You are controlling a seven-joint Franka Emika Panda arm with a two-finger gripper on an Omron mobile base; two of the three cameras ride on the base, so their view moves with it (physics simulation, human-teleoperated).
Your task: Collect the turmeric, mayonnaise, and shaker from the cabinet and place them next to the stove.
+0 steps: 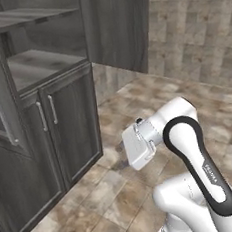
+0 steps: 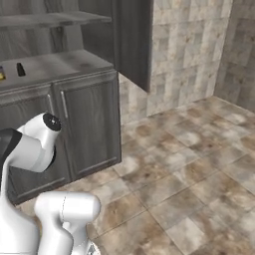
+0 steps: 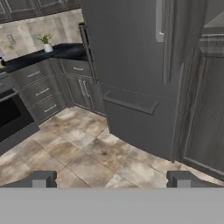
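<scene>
The cabinet (image 2: 84,124) is a grey wood-grain unit with open shelves above two shut doors; it also shows in the left base view (image 1: 71,127) and at the right of the hand view (image 3: 205,113). On its lower open shelf stands the small black shaker (image 2: 20,69). Beside it the turmeric (image 2: 1,74) shows as a yellow sliver cut by the picture's left edge. The mayonnaise is out of view. The stove (image 3: 8,114) shows its dark oven front at the far left. My gripper (image 3: 113,180) is open and empty, well away from the shelf, with the arm folded low.
A plain grey fridge (image 3: 131,78) stands between the cabinet and the black countertop (image 3: 52,53), which carries a small potted plant (image 3: 46,43). Grey drawers sit under that counter. Tiled floor (image 2: 189,169) stretches to the right of the cabinet.
</scene>
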